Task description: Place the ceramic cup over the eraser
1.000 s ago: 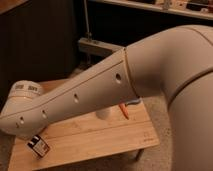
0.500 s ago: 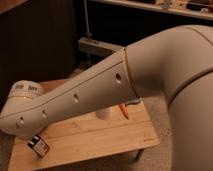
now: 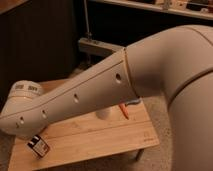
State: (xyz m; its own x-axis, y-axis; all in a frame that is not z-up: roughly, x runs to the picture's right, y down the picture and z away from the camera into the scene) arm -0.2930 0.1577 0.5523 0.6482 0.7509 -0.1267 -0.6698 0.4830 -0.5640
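My white arm (image 3: pixel 95 87) stretches across the whole view, from the upper right down to a rounded joint (image 3: pixel 22 100) at the left. The gripper itself does not show; it lies somewhere past that joint, hidden by the arm. The eraser (image 3: pixel 39 146), a small black block with white label marks, lies near the front left corner of the wooden table (image 3: pixel 100 137). Just under the arm, at mid-table, a small white shape peeks out that looks like the ceramic cup (image 3: pixel 103 113); most of it is covered.
An orange pen-like stick (image 3: pixel 124 111) lies on the table right of the white shape, with a bit of a blue object (image 3: pixel 134 101) behind it. A grey metal stand (image 3: pixel 95 47) and dark shelving rise behind the table.
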